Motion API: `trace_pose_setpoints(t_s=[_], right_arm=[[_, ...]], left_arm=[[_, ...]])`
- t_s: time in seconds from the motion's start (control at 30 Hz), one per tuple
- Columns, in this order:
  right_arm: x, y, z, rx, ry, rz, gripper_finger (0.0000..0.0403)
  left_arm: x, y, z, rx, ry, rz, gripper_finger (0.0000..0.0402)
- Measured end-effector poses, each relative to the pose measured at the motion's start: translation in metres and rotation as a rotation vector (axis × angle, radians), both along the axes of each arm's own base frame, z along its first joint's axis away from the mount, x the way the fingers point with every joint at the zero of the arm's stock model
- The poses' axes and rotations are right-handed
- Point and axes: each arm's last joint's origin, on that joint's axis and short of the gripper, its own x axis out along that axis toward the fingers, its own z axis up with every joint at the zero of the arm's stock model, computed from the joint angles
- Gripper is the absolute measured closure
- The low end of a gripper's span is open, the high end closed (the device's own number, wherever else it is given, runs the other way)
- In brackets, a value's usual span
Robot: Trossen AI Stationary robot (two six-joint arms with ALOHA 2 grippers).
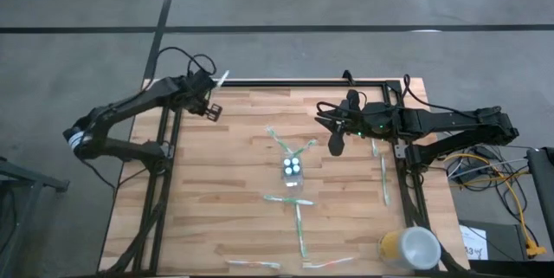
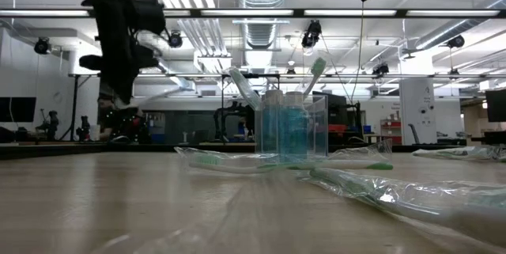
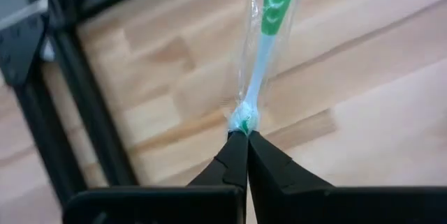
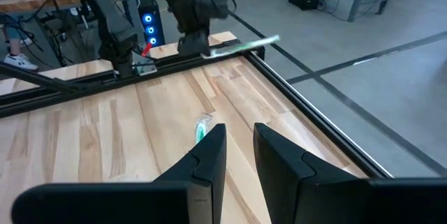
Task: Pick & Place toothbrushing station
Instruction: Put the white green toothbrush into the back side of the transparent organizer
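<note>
A clear cup (image 1: 293,171) stands mid-table holding blue tubes with white caps; two toothbrushes (image 2: 241,88) lean out of it. More wrapped toothbrushes (image 1: 301,230) lie flat on the wood around it. My left gripper (image 1: 210,90) hangs over the table's far left corner, shut on one wrapped white-and-green toothbrush (image 1: 222,79), also seen in the left wrist view (image 3: 262,49). My right gripper (image 4: 239,144) hovers right of the cup, fingers apart, with nothing between them. My left gripper pinches the toothbrush by one end (image 3: 243,121), clear wrapper included, between its two fingertips. The fingers slant down from the table's left side. The brush sticks out sideways from the fingertips, lifted clear of the table, its green part (image 3: 278,4) farthest from the fingers.
A yellow cup with a white top (image 1: 407,248) lies at the near right corner. A black frame rail (image 1: 303,82) borders the far edge and both sides. Loose toothbrushes lie near the front edge (image 1: 253,264) and along the right side (image 1: 383,178).
</note>
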Motion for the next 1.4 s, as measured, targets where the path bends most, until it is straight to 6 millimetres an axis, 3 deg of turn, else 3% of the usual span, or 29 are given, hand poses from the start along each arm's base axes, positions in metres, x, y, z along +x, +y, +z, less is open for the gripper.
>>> trace_pose_setpoints(t_s=[0.1, 0.33, 0.53, 1.03, 1.4], right_arm=[[0.0, 0.0, 0.0, 0.0, 0.0, 0.0, 0.0335], [0.0, 0.0, 0.0, 0.001, -0.001, 0.0, 0.0335], [0.0, 0.0, 0.0, 0.0, 0.0, 0.0, 0.0335], [0.0, 0.0, 0.0, 0.0, 0.0, 0.0, 0.0335], [0.0, 0.0, 0.0, 0.0, 0.0, -0.001, 0.0335]], left_arm=[[0.003, -0.006, 0.014, 0.068, -0.087, -0.082, 0.0397], [0.013, -0.016, 0.047, 0.324, -0.252, -0.521, 0.0397], [0.021, -0.024, 0.066, 0.425, -0.442, -0.729, 0.0397], [0.038, -0.043, 0.075, 0.44, -0.668, -1.171, 0.0397], [0.051, -0.065, 0.073, 0.382, -0.714, -1.307, 0.0397]])
